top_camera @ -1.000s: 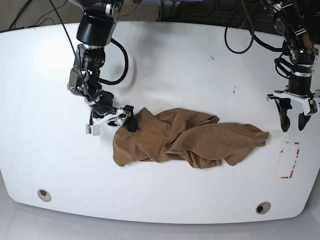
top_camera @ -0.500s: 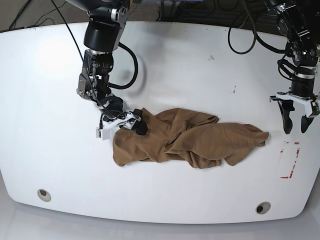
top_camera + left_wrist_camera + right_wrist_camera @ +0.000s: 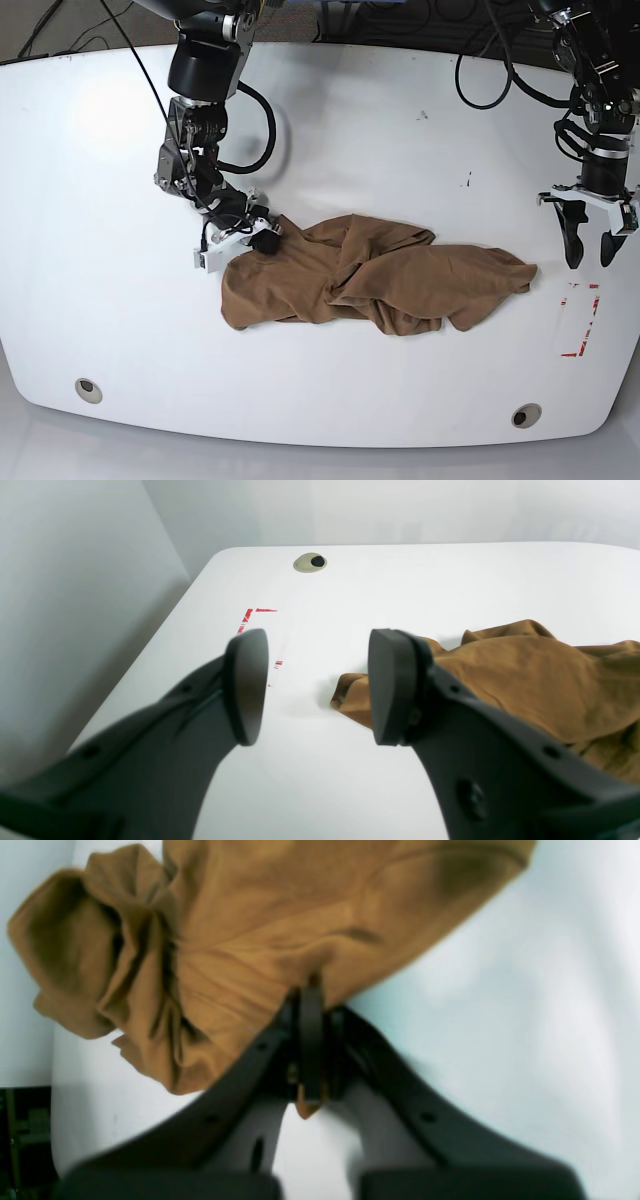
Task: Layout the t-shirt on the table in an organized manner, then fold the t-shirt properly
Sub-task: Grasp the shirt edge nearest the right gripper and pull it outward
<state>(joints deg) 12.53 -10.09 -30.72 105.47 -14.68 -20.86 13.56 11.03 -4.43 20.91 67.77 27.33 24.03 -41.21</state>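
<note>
Two arms work over the table (image 3: 330,120), and only one is engaged with the t-shirt (image 3: 400,280). The t-shirt lies bunched and wrinkled near the middle of the table, closer to the front edge than the back, stretched roughly along the table's length with heavy folds across its centre.

The right gripper (image 3: 310,1040) is clenched on the shirt's edge at the end toward the table's left side as seen in the base view. The right wrist view shows its jaws pressed together with a fold of tan cloth pinched between them and a small tip of fabric poking out below. This grip is probably taken at a hem or corner so that the cloth can be drawn outward and flattened.

The left gripper (image 3: 310,680) is released, jaws partly open, holding nothing. It hangs above bare table near the right-hand edge, just behind the red dashed mark (image 3: 580,320), apart from the cloth. Its placement suggests it is positioned to take the opposite end so both arms can tension the fabric.

The layout stage appears to be in hand; folding has not begun. A one-sided pull risks dragging the whole bundle instead of spreading it.
</note>
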